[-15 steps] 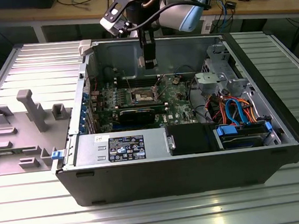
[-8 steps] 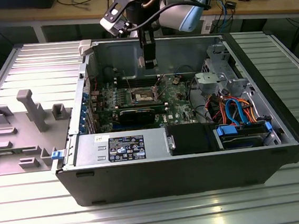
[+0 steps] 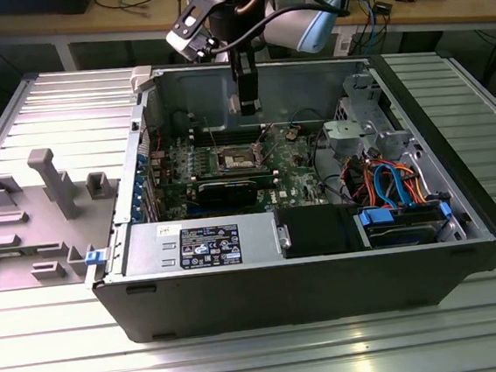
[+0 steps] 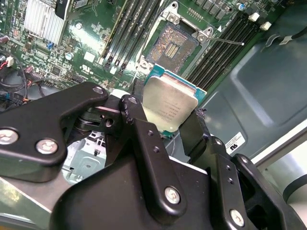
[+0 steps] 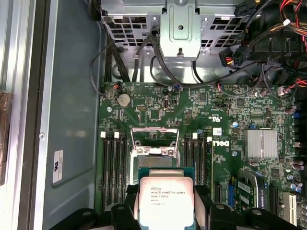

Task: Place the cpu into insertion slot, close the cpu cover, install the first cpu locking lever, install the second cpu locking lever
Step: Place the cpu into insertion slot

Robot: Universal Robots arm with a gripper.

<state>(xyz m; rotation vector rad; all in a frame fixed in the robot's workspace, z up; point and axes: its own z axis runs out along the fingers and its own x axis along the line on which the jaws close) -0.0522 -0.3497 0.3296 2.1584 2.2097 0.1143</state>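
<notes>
My gripper (image 3: 245, 105) hangs inside the open computer case, above the motherboard. It is shut on the cpu (image 4: 169, 106), a silver-topped square chip on a green base, clamped by its edges between the black fingers (image 4: 139, 127). The first wrist view shows the same cpu (image 5: 166, 199) between the gripper (image 5: 168, 212) fingertips. The insertion slot (image 4: 173, 45) lies bare just past the chip, its brownish pin field showing; in the exterior view the insertion slot (image 3: 237, 159) sits below the gripper. The cpu cover (image 5: 154, 132) stands raised at the socket's far edge. A thin locking lever (image 4: 228, 42) sticks out beside the socket.
Black memory slots (image 5: 111, 167) flank the socket on both sides. A silver drive cage (image 5: 178, 24) and cable bundles (image 3: 388, 181) crowd one end of the case. A finned heatsink (image 5: 260, 143) sits on the board. A grey fixture (image 3: 50, 183) stands on the table at the exterior view's left.
</notes>
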